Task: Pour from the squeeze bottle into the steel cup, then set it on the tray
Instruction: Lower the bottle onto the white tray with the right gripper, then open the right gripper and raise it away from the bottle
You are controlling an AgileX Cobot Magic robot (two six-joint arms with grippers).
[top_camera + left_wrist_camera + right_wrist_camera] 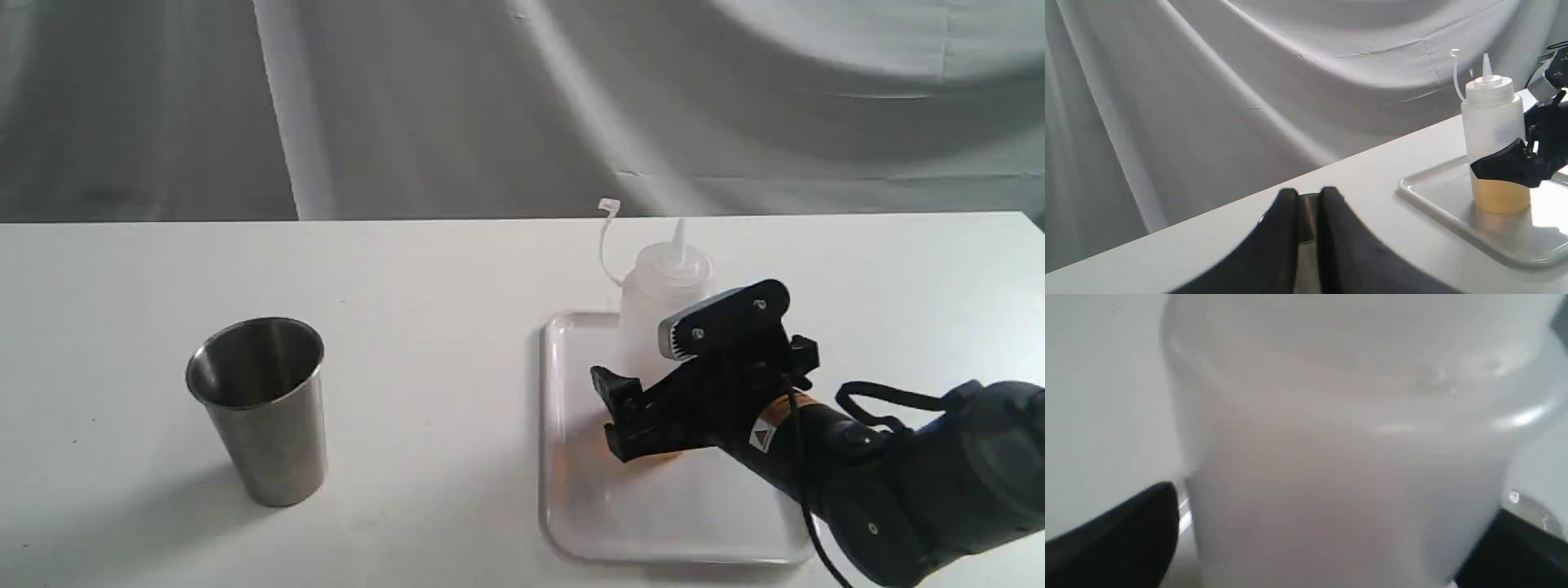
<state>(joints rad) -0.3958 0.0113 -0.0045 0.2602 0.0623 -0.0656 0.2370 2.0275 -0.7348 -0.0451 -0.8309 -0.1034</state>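
The squeeze bottle (663, 286) stands upright on the tray (571, 490), with a little amber liquid (1500, 196) at its bottom and its tethered cap (609, 206) hanging free. My right gripper (633, 416) reaches in from the right, its fingers (1126, 531) on both sides of the bottle's lower body (1347, 477), wide open. The steel cup (260, 408) stands upright on the table far to the left. My left gripper (1308, 196) is out of the exterior view. Its two dark fingers are nearly together, and a sliver of the cup (1306, 218) shows between them.
A white table (449, 269) holds everything, and grey cloth (490, 98) hangs behind it. Bare tabletop lies between the cup and the tray. The right arm's dark body (914, 482) reaches over the tray's right side.
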